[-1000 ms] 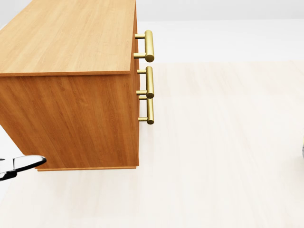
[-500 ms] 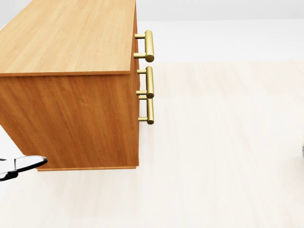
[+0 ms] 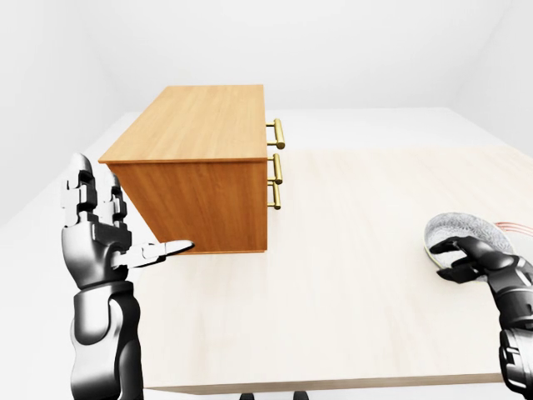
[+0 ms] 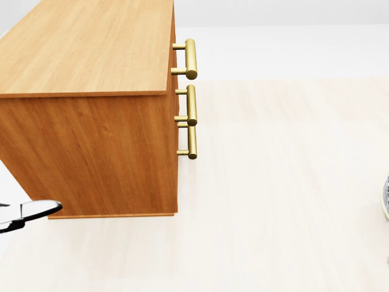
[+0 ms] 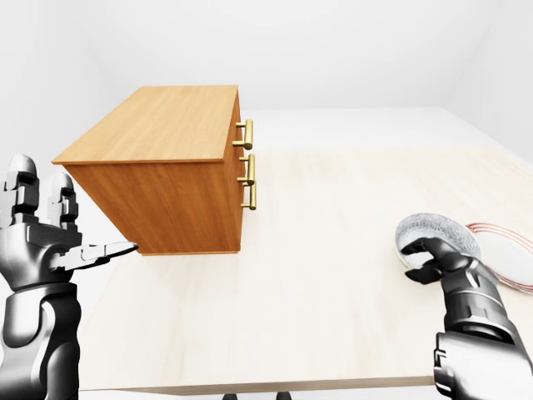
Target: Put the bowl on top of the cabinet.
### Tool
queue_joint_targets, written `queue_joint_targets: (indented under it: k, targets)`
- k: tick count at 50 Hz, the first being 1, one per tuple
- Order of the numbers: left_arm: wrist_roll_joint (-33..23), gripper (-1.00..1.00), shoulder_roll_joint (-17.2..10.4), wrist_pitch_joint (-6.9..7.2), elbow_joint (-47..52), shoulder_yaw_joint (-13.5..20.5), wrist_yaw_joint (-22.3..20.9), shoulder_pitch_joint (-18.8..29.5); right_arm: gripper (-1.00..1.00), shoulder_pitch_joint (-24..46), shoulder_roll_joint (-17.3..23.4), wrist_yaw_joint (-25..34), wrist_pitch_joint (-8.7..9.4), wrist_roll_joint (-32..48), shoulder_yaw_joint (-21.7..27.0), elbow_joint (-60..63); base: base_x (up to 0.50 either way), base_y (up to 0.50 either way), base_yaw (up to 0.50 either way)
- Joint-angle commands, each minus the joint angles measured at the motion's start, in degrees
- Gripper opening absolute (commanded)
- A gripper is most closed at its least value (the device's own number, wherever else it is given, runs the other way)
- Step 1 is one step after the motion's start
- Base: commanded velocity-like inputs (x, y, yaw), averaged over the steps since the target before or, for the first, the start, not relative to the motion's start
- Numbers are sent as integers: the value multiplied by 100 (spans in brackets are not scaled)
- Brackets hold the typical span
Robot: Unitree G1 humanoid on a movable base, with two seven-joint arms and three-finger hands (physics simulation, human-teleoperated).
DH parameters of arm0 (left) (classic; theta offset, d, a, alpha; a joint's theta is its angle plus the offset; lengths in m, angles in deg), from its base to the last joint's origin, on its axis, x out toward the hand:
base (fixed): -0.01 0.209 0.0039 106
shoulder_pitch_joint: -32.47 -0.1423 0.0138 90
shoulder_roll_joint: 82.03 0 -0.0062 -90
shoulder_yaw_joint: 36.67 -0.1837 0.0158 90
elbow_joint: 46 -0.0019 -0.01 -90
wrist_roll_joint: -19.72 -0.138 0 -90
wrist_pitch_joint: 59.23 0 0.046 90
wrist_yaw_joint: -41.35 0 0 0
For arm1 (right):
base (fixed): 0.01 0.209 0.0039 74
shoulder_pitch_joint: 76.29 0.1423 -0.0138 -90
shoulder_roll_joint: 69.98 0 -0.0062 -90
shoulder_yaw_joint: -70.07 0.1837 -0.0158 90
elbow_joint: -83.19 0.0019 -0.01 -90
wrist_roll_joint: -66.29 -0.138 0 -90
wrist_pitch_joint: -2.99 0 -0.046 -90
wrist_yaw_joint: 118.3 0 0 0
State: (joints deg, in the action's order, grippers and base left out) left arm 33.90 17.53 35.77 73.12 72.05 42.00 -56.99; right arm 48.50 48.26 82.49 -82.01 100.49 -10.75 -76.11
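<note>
As right hand (image 5: 444, 263) grips speckled bowl (image 5: 448, 228), cabinet (image 5: 171, 125) woodgrain.

cabinet (image 3: 200, 125): orange-brown wood, visible grain, satin | handles (image 4: 191, 59): brass-coloured metal, glossy | table (image 3: 358, 275): pale wood, matt | bowl (image 5: 437, 231): grey speckled, smooth | left hand (image 3: 100, 237): shiny grey metal

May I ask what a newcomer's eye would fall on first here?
In the left-eye view, a wooden cabinet with brass handles fills the upper left of the table. At the right, the right hand grips a speckled bowl by its rim; the left hand stands open beside the cabinet.
</note>
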Motion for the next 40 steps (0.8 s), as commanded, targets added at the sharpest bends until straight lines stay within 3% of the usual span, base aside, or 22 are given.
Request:
queue_joint_targets:
  k: [1,17,23,29,32,40]
  targets:
    - [-65,100,70,0,-551,-133,-11,48,-100,10,-80,69,0,-50,-122,-518,0,0,0]
    - [-71,100,74,0,-561,-145,-18,32,-100,77,-65,76,0,-51,-124,-487,0,0,0]
    - [-82,100,78,0,-588,-149,-24,33,-100,413,106,-13,0,55,-145,-358,0,0,0]
    - [-99,100,86,0,-525,-171,-13,21,-100,1824,474,159,0,733,-337,19,0,0,0]
    - [-98,100,87,0,-541,-165,-15,29,-100,2820,611,523,0,1292,-504,179,0,0,0]
    - [-81,100,91,0,-521,-159,-26,22,-100,5123,453,1202,0,2489,-710,8,0,0,0]
